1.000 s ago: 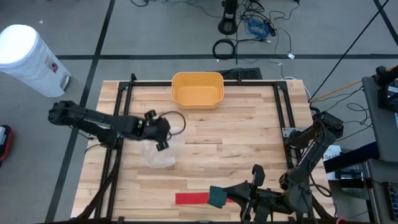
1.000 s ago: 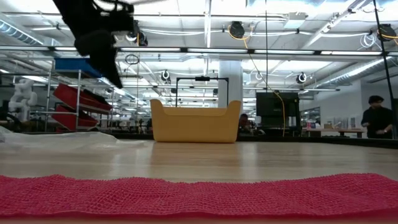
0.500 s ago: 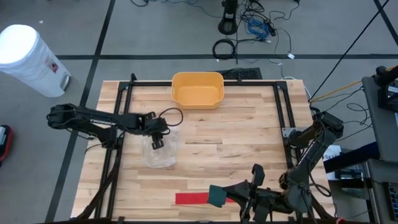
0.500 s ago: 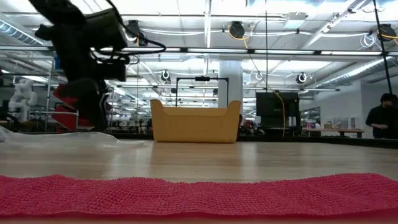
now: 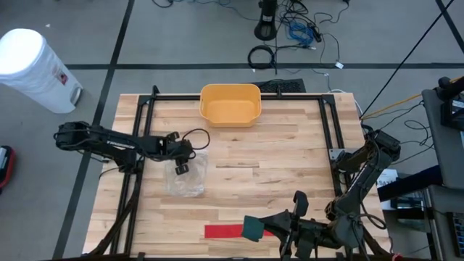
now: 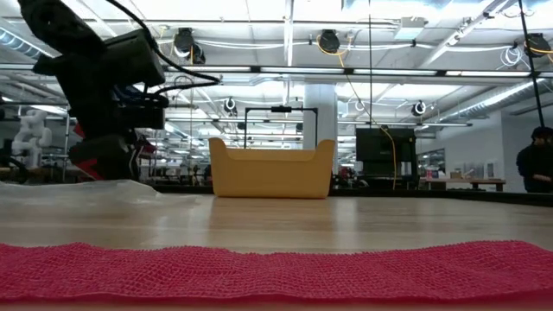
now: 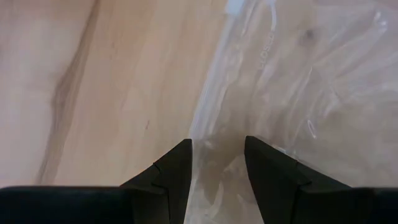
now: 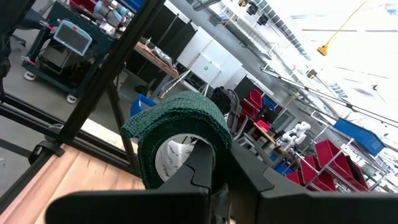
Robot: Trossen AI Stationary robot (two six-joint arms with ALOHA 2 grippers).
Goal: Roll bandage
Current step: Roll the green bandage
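A red bandage strip (image 5: 221, 231) lies flat near the table's front edge and fills the foreground of the low view (image 6: 276, 272). Just above its right end, my right gripper (image 5: 262, 230) is shut on a dark green bandage roll (image 8: 177, 127) with a white core. At the table's left middle lies a clear plastic bag (image 5: 187, 180), flat on the wood. My left gripper (image 5: 181, 167) points steeply down at the bag's far edge. Its fingers are open, and the bag's edge (image 7: 208, 134) runs into the gap between them (image 7: 217, 158). My left gripper's fingertips (image 7: 180, 163) stand low at the bag's edge; I cannot tell whether they touch the plastic. My right gripper has the green roll by the part of its wall nearest the fingers (image 8: 186, 163); the fingers themselves hide the exact hold. It comes at the roll about level, and the roll is lifted clear of the table.
A yellow bin (image 5: 230, 104) stands at the table's far edge, middle. Black frame rails (image 5: 142, 138) run along the left and right sides. A white waste bin (image 5: 32, 69) stands on the floor beyond the far left corner. Bare wood lies between bag and bandage.
My left gripper has come down from well above the table to the clear bag, shifting slightly toward the table's left edge. Its fingers keep the same gap. My right arm and the green roll have kept still.
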